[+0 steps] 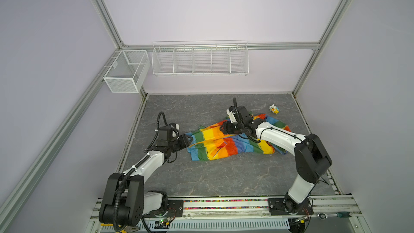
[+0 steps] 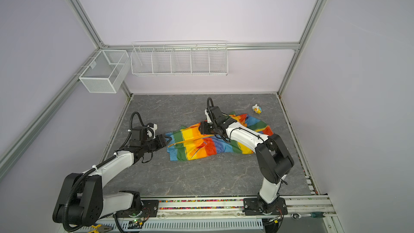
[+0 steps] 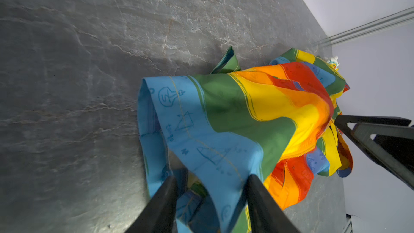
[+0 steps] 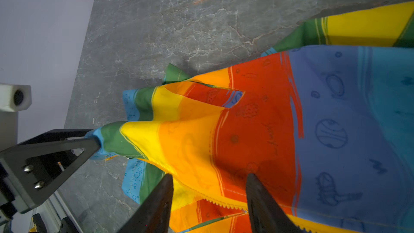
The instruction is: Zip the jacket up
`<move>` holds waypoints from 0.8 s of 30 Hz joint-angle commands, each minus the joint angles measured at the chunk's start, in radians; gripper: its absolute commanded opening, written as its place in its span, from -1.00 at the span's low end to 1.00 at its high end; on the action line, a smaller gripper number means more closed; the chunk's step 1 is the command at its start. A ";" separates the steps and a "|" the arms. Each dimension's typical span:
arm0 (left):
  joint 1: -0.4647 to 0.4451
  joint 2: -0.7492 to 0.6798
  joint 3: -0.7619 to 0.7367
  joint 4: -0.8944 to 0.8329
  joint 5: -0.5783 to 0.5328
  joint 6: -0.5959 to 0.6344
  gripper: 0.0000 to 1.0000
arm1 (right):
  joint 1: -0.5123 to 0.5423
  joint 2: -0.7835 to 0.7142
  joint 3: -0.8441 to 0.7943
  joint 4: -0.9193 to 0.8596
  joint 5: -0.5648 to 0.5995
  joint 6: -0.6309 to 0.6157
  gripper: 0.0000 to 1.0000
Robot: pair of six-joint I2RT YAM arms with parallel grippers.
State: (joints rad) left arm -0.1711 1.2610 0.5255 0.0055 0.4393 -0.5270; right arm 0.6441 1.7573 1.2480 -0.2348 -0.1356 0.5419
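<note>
The striped jacket (image 1: 224, 145) (image 2: 201, 147) lies crumpled on the grey table, its blue hem to the left in both top views. My left gripper (image 1: 190, 138) (image 3: 211, 182) is at that hem, open, with a fold of blue hem cloth (image 3: 215, 153) loose between its fingers. My right gripper (image 1: 221, 128) (image 4: 209, 182) hovers over the jacket's middle, open. The orange-edged zipper (image 4: 201, 192) runs across the gap between its fingers. Cloth rises in a ridge from the hem toward the right gripper's tip (image 3: 338, 119). The zipper slider does not show.
A tiny white-yellow toy (image 1: 274, 108) (image 2: 257, 109) stands behind the jacket at the back right. A mesh basket (image 1: 126, 70) hangs on the left wall and a wire rack (image 1: 200, 60) on the back wall. The arms' rail runs along the front edge.
</note>
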 commanded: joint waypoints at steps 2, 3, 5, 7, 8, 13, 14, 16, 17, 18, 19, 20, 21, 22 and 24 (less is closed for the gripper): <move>0.001 -0.051 -0.070 0.204 -0.028 -0.024 0.10 | 0.012 0.002 0.022 0.014 -0.018 -0.020 0.13; 0.001 -0.055 -0.088 0.239 -0.018 -0.029 0.13 | 0.016 0.000 0.024 0.011 -0.019 -0.024 0.15; -0.001 -0.049 -0.102 0.274 0.007 -0.030 0.15 | 0.023 -0.004 0.029 -0.001 -0.024 -0.033 0.18; -0.009 -0.043 -0.110 0.283 0.025 -0.021 0.16 | 0.031 -0.008 0.034 -0.016 -0.022 -0.041 0.21; -0.016 -0.046 -0.115 0.284 0.023 -0.014 0.17 | 0.033 -0.010 0.034 -0.020 -0.022 -0.043 0.22; -0.060 -0.094 -0.168 0.288 -0.054 0.020 0.21 | 0.038 -0.030 0.019 -0.021 -0.027 -0.043 0.25; -0.063 -0.105 -0.177 0.290 -0.061 0.023 0.22 | 0.038 -0.033 0.019 -0.023 -0.027 -0.043 0.25; -0.067 -0.124 -0.199 0.301 -0.077 0.033 0.23 | 0.037 -0.036 0.019 -0.029 -0.027 -0.044 0.26; -0.067 -0.127 -0.205 0.300 -0.083 0.036 0.24 | 0.038 -0.036 0.018 -0.032 -0.027 -0.045 0.26; -0.069 -0.128 -0.208 0.302 -0.084 0.036 0.24 | 0.037 -0.036 0.018 -0.033 -0.027 -0.045 0.26; -0.075 -0.125 -0.207 0.301 -0.090 0.037 0.24 | 0.038 -0.038 0.017 -0.034 -0.028 -0.045 0.26; -0.081 -0.123 -0.202 0.293 -0.098 0.040 0.24 | 0.038 -0.039 0.018 -0.034 -0.030 -0.043 0.26; -0.090 -0.116 -0.199 0.287 -0.106 0.043 0.24 | 0.038 -0.041 0.016 -0.034 -0.032 -0.043 0.26; -0.098 -0.110 -0.196 0.286 -0.109 0.044 0.23 | 0.038 -0.043 0.016 -0.032 -0.032 -0.043 0.26; -0.108 -0.099 -0.196 0.290 -0.112 0.042 0.23 | 0.038 -0.048 0.014 -0.032 -0.032 -0.041 0.26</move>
State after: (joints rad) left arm -0.2665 1.1519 0.3252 0.2768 0.3553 -0.5102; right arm 0.6777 1.7546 1.2606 -0.2577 -0.1551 0.5156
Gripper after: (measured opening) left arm 0.616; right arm 0.631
